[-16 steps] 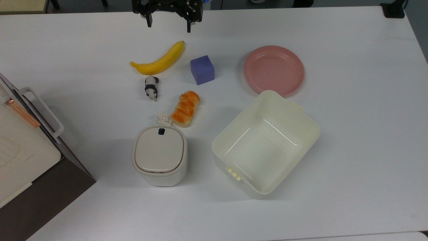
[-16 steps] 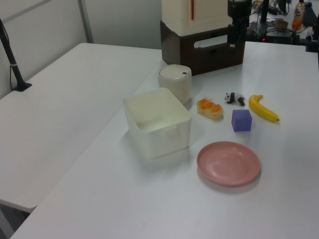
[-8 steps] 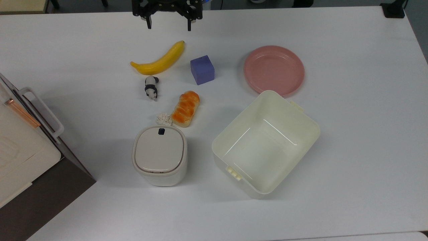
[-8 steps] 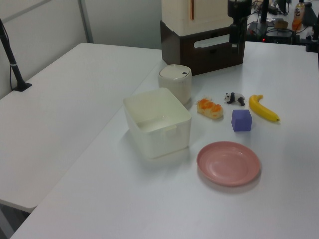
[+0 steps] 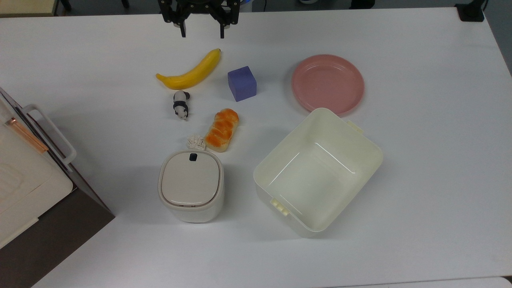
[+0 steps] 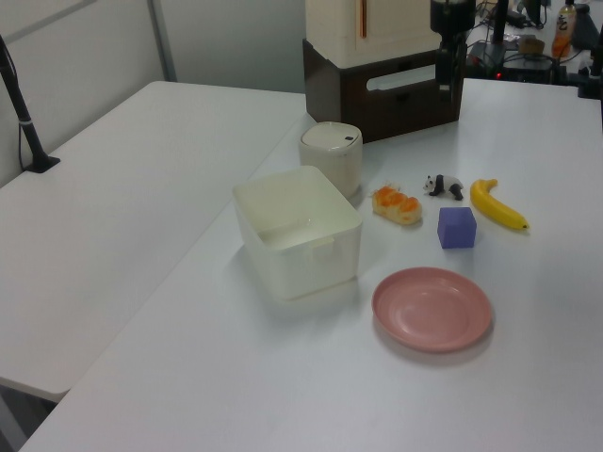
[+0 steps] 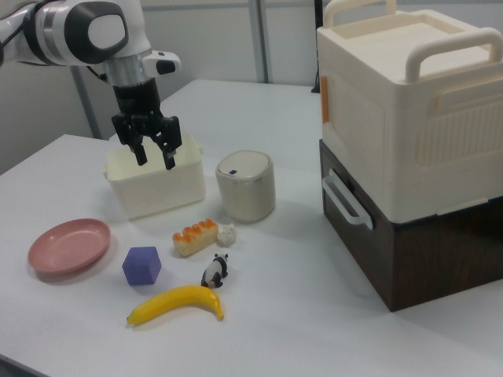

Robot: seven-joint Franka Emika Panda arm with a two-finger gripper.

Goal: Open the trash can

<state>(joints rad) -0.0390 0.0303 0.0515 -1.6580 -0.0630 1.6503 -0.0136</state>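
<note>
The trash can (image 5: 191,186) is a small off-white plastic bin with a rounded-square body, standing upright on the white counter (image 5: 420,160). Its flat, matte beige lid (image 5: 189,179) is shut, and the small dark button (image 5: 193,157) sits at the lid edge toward the top view's top, facing a crumpled white scrap (image 5: 196,141) and a glossy orange-glazed bread loaf (image 5: 222,130). In the top view the bin lies at the lower middle, to the left of a larger cream lidless tub (image 5: 320,170) with smooth walls and rounded corners.

Farther up in the top view lie a curved yellow banana (image 5: 190,72), a tiny black-and-white panda (image 5: 181,104), a matte purple cube (image 5: 242,83) and a round pink plate (image 5: 328,83).

The black end effector (image 5: 203,32) hangs above the counter's far edge in the top view, well apart from the bin, its two fingers spread with nothing between them.
</note>
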